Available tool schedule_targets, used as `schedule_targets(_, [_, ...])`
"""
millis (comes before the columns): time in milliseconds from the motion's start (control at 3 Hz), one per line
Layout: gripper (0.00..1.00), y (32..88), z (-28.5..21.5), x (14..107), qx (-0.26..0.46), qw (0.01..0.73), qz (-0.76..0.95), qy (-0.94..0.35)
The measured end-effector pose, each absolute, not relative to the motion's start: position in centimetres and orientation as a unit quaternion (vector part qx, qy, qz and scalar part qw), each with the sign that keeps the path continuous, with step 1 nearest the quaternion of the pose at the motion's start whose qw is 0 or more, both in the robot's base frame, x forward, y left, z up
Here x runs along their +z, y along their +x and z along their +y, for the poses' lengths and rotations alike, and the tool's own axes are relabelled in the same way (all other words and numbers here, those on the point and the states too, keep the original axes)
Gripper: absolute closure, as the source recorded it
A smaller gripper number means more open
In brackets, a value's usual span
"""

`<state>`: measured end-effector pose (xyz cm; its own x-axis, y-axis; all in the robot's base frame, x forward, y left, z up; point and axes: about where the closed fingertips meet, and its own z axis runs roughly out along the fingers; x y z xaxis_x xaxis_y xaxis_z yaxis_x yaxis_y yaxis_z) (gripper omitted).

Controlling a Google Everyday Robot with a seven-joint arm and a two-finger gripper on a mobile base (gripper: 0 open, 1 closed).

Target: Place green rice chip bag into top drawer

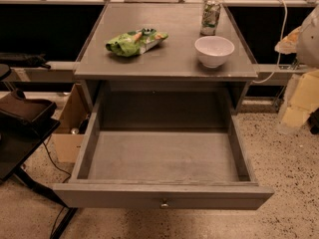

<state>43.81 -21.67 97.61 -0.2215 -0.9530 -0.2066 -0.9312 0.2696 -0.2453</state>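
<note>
The green rice chip bag (134, 41) lies flat on the left part of the grey cabinet top (164, 63), a little crumpled. The top drawer (162, 158) is pulled fully open toward me, with nothing inside. Its front panel has a small round metal knob (164, 203) at the centre. My gripper is partly in view. The pale rounded end of my arm and the gripper's fingers show at the right edge, well away from the bag.
A white bowl (214, 50) stands on the right of the cabinet top, and a slim green-and-white can (211, 17) stands behind it. A black stand (22, 128) is at the left, with a cardboard box (67, 133) beside the cabinet. My pale gripper fingers (299, 103) are at the right.
</note>
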Motion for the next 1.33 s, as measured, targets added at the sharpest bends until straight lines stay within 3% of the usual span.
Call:
schedule_targets(667, [0.00,46.3,-19.9,97.4,-0.056,0.185,0.751,-0.631])
schedule_targets(1333, [0.00,55.8,-10.2,97.5,-0.171,0.215,0.601,-0.750])
